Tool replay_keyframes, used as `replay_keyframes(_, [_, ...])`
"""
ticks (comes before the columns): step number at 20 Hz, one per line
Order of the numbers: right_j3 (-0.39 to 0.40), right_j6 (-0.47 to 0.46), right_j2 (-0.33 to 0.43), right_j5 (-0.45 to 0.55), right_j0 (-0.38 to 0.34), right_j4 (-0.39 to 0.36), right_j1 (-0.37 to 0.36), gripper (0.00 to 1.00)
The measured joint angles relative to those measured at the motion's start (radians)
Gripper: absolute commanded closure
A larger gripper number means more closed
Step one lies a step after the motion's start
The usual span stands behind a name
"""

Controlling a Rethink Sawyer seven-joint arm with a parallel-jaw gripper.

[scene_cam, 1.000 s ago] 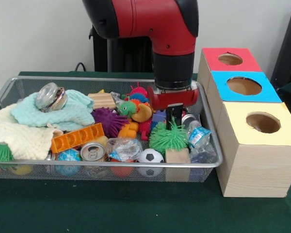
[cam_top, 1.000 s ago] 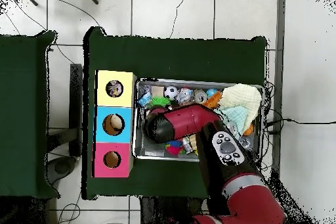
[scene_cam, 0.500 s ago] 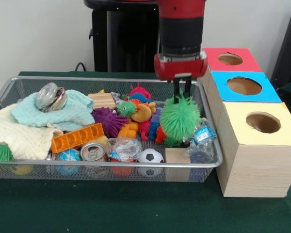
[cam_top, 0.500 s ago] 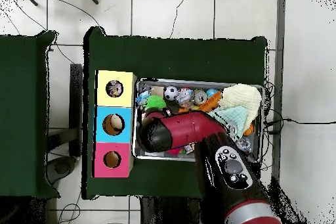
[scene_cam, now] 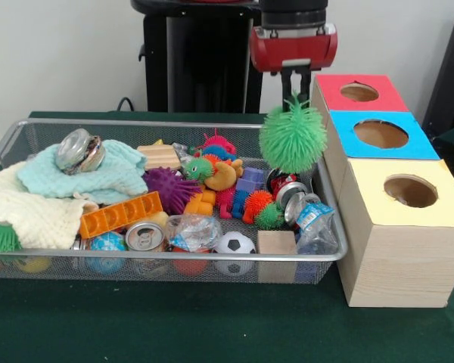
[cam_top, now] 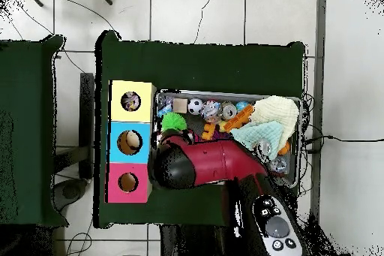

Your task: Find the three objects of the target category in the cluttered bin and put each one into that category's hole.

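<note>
You have the end effector (scene_cam: 293,82) pinching the green spiky ball (scene_cam: 292,138) | lifted clear above the cluttered bin (scene_cam: 329,255) right end | the hole (scene_cam: 410,190) drop not yet made.

A red-topped box (scene_cam: 359,92) and a blue-topped box (scene_cam: 381,134) stand in a row on the green table cover (scene_cam: 212,325), each with 1 round opening. Among the clutter lie a soccer ball (scene_cam: 234,243), a soda can (scene_cam: 144,237), an orange plastic grid piece (scene_cam: 121,214), a purple spiky ball (scene_cam: 169,188), a wooden block (scene_cam: 276,243), a mint knitted cloth (scene_cam: 83,180) with a glass lid (scene_cam: 79,150) on it, and a cream cloth (scene_cam: 26,212).
</note>
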Motion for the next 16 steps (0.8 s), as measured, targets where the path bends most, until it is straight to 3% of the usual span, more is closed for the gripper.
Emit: replay_keyframes(16, [0.133, 0.000, -0.003, 0.004, 0.036, 0.009, -0.063, 1.00])
